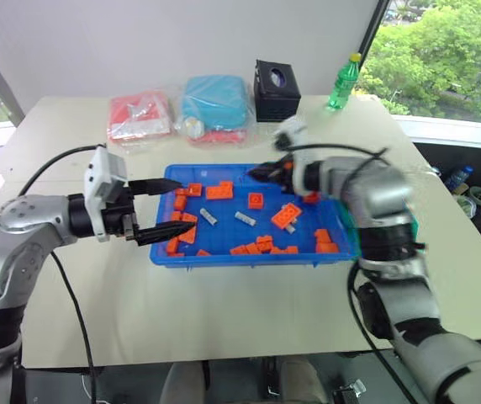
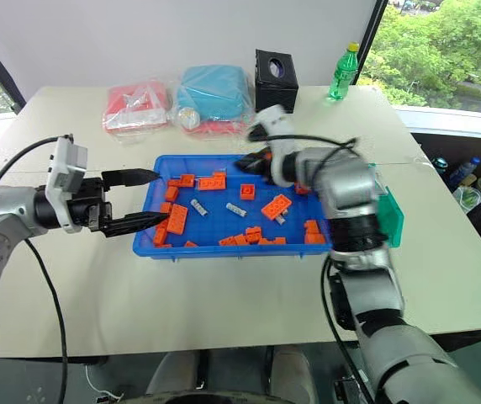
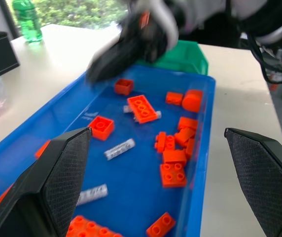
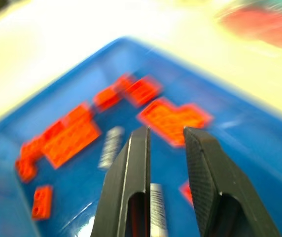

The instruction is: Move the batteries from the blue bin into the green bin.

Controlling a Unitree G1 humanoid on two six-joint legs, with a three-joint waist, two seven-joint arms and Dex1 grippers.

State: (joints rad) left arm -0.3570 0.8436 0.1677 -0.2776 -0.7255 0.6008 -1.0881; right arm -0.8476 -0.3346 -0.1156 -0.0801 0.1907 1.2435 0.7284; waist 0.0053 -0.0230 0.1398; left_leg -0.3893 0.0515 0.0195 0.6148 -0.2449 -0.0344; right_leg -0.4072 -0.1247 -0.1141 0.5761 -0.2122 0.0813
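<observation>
The batteries (image 1: 208,216) lie flat on the floor of the blue bin (image 1: 224,257), among the orange bricks (image 1: 287,215). I count three of them there. Two sit near the middle of the bin, close together but apart, each with its long axis on a slant from far-left to near-right. The third lies toward the right end, tucked against a brick and partly hidden by it.

My left arm reaches in from the left, its forearm about level. My left gripper (image 1: 180,204) points to the right over the bin's left end. Its jaws are spread wide, with nothing between them.

My right arm bends in over the bin's right end. My right gripper (image 1: 266,172) hangs above the far part of the bin and points toward the left. Its jaws are drawn close, with a narrow gap left. In the right wrist view a silvery cylinder shows low in that gap. I cannot tell whether I am gripping it or it lies in the bin beneath.

The bricks number more than a dozen, but they are too bunched for an exact count. One green bin (image 2: 389,220) stands just beside the blue bin's right end, on the table (image 1: 224,320).
</observation>
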